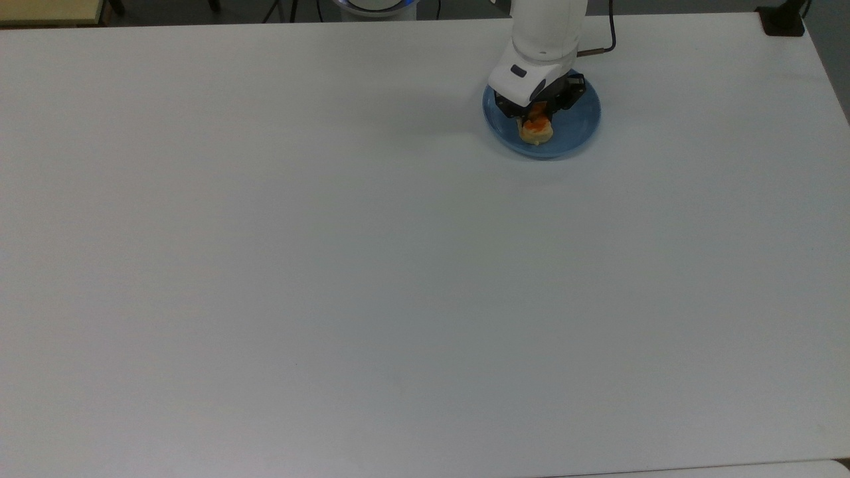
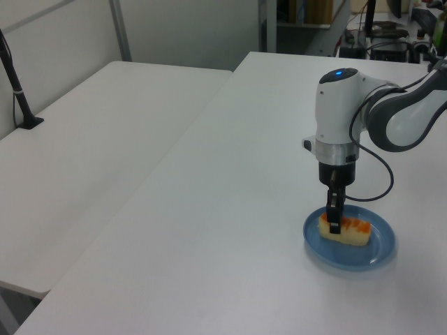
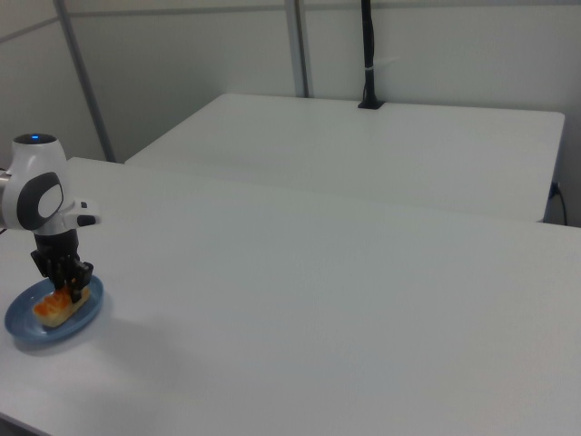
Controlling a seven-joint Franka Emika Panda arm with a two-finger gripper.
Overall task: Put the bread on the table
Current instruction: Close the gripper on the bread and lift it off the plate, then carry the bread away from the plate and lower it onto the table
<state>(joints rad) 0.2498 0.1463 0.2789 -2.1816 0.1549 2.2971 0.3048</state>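
The bread [image 1: 535,133] [image 2: 354,233] [image 3: 51,312], a pale-tan loaf with an orange glazed top, lies on a round blue plate [image 1: 579,123] [image 2: 374,255] [image 3: 27,329] near the far edge of the white table [image 1: 332,265], at the top view's right. My gripper [image 1: 536,121] [image 2: 334,222] [image 3: 65,289] points straight down onto the loaf, with its black fingers pressed against the two long sides. The white hand hides the far half of the bread in the top view.
A second white table [image 2: 84,153] [image 3: 381,145] stands alongside, with a black post [image 2: 17,91] [image 3: 368,54] clamped to it. A black clamp [image 1: 783,20] sits at the top view's top right corner. The arm's cable [image 1: 601,43] hangs behind the plate.
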